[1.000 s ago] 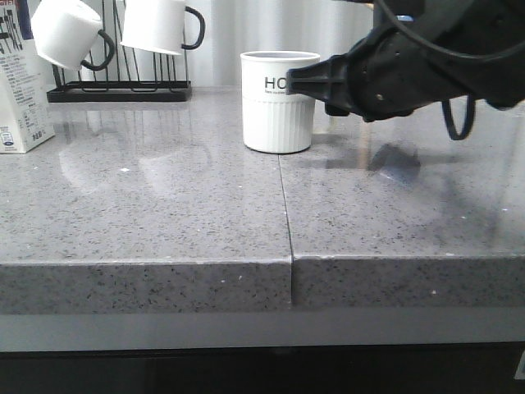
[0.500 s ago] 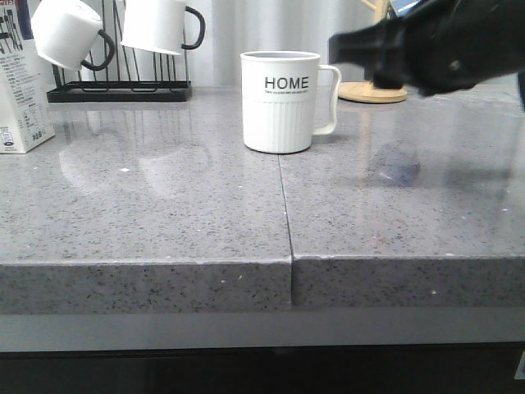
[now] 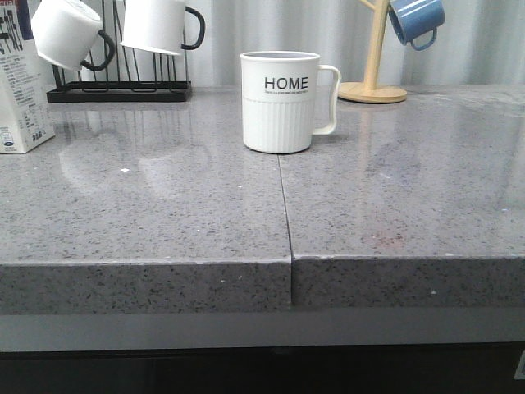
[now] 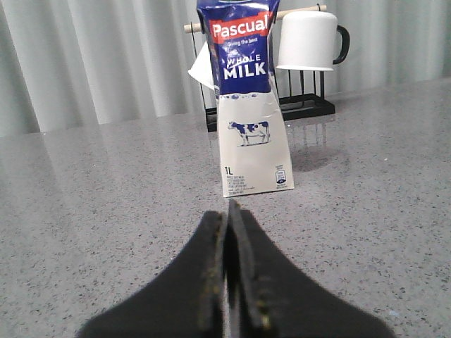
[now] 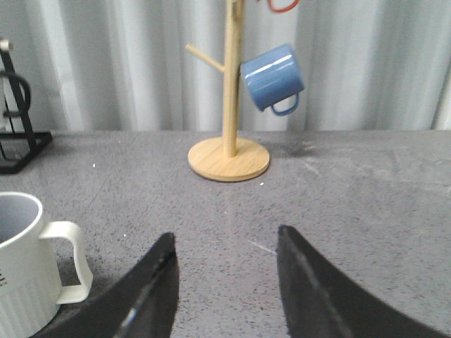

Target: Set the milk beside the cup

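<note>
Left gripper [image 4: 229, 232] lower center, fingers pressed together, nothing between them. Milk [image 4: 246, 98] upright on grey countertop [image 4: 84, 197], center frame, apart from fingertips. Black rack [image 4: 303, 105] behind it, 1 white mug [image 4: 308, 40] hanging upper right.

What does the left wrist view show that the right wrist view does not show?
Only the left wrist view shows the milk standing upright, a white mug hanging on the black rack behind it, and the shut left gripper. Only the right wrist view shows the cup, the blue mug on the wooden stand, and the open right gripper. Both show the grey countertop.
</note>
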You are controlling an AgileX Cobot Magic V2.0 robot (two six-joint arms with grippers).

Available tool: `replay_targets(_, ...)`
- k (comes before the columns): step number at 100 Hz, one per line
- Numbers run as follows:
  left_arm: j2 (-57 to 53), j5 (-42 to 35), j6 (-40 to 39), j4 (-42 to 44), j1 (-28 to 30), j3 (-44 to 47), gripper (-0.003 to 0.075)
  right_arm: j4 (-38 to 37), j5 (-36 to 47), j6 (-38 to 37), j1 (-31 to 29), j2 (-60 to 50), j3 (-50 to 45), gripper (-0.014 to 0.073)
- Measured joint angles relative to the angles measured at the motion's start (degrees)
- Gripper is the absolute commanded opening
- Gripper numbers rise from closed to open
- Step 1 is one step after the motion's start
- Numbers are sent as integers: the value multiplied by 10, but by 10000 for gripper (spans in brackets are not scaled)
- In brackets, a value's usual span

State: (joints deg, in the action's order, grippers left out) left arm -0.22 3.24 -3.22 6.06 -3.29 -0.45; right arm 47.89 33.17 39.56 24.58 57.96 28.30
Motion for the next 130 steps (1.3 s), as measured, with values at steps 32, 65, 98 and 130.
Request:
replay_targets(32,0,0,0,0,0,0,-20,-248,-224,-234,-222,-149,-31,349)
replay_targets(65,0,0,0,0,0,0,-21,-499,-406,-459,-319,-330,-36,349)
replay_targets(98,0,0,0,0,0,0,-21,-488,-471,-465,-319,-498,-117,349)
replay_targets(130,0,0,0,0,0,0,-20,-479,-475,-444,-241,-519,-153,316)
